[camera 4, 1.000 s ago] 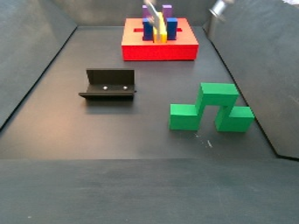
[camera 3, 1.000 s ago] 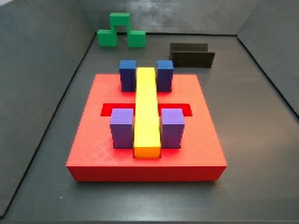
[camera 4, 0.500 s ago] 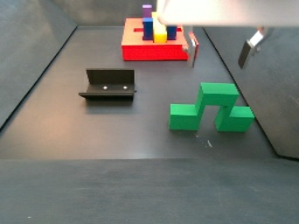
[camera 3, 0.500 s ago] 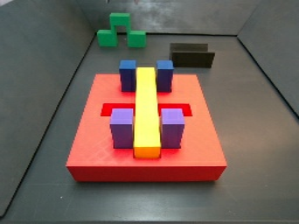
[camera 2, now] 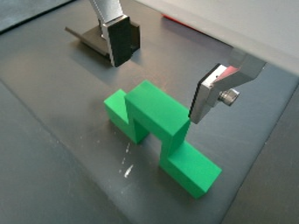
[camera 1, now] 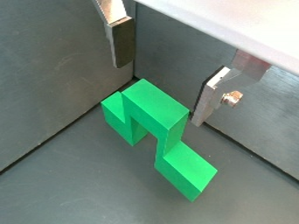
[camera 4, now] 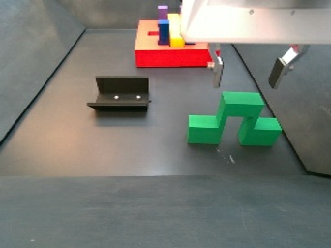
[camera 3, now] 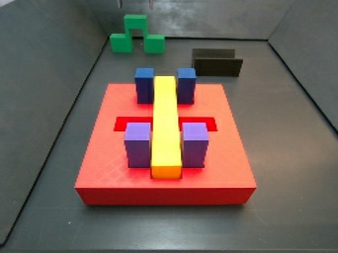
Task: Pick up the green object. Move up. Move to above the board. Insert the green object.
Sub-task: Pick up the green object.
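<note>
Our pincer [camera 4: 250, 64] hangs spread above the green object [camera 4: 233, 120] at right of a side view; nothing grasped yet, the board [camera 3: 165, 148] awaits.

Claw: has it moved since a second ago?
Yes. In a side view the claw has come in from the far right corner, near the red square board, to above the bright green bridge-shaped piece, open.

A bright green bridge-shaped piece, the green object [camera 1: 156, 133], lies on a dark grey floor [camera 1: 70, 184], its raised middle cube between two lower side cubes. The gripper [camera 1: 166, 73] hangs above it with its jaws spread apart. One silver finger [camera 1: 118, 39] and the other [camera 1: 216, 94] stand on either side of the raised cube, neither touching it.
</note>
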Motion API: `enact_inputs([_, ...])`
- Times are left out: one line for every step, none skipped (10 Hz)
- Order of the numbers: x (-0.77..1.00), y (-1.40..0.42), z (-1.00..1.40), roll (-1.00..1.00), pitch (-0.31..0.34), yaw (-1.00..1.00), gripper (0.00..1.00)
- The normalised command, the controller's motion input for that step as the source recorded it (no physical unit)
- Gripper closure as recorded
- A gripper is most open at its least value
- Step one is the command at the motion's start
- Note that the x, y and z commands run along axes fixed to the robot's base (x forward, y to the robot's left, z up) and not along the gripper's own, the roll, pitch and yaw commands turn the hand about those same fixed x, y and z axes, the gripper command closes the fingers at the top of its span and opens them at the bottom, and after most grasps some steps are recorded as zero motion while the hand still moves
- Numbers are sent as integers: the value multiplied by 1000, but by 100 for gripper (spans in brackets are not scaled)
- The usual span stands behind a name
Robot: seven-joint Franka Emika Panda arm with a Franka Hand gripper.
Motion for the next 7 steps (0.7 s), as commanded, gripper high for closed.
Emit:
enact_inputs([0, 0, -249, 40, -20, 0, 0])
enact_inputs([0, 0, -289, 19, -40, 0, 0])
enact_inputs([0, 0, -260, 1, -27, 0, 0])
enact_inputs([0, 0, -254, 3, -20, 0, 0])
enact_inputs([0, 0, -246, 0, -24, 0, 0])
enact_inputs([0, 0, -257, 0, -21, 0, 0])
enact_inputs([0, 0, -283, 4, -34, 0, 0])
